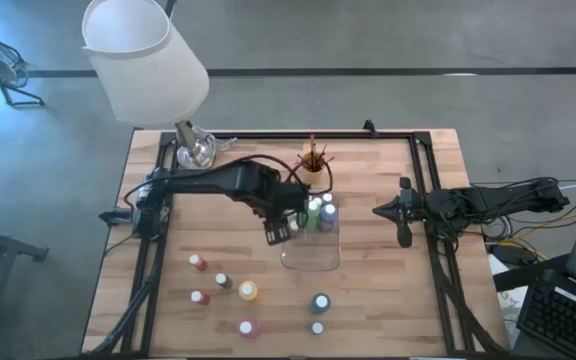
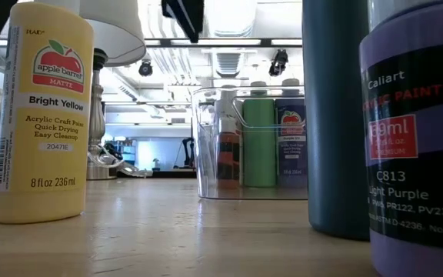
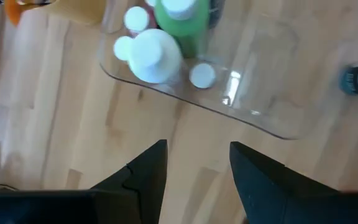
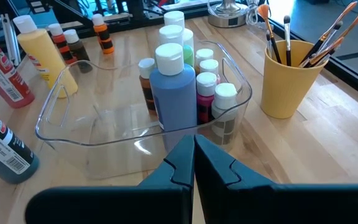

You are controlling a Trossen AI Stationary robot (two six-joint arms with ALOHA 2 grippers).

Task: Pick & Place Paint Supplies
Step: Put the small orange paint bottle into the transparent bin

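A: Hovering over the near-left edge of the clear tray (image 1: pixel 310 250), the left hand (image 3: pixel 194 171) has its fingers parted with bare wood showing between them, nothing held

B: And the right hand (image 4: pixel 194 163)?

A: Fingers pressed together, empty, parked at the right side of the surface (image 1: pixel 388 300), pointing toward the tray

B: Where are the paints?

A: Several bottles stand upright in the far end of the tray: a blue bottle (image 4: pixel 174 102), a green bottle (image 3: pixel 182 28), and small white-capped ones beside them. The nearer half of the tray is bare

B: Others outside it?

A: Yes. A yellow bottle (image 1: pixel 248 291) stands on the front left of the surface among small red and brown bottles (image 1: pixel 199 262), and a dark teal bottle (image 1: pixel 320 303) stands front centre. In the low view a light purple bottle (image 2: pixel 418 138) fills the right edge

B: Brushes?

A: Standing bristles-up in the orange cup (image 4: pixel 289 78), just beyond the tray's far end. A white-shaded lamp (image 1: pixel 143 55) sits at the far left corner
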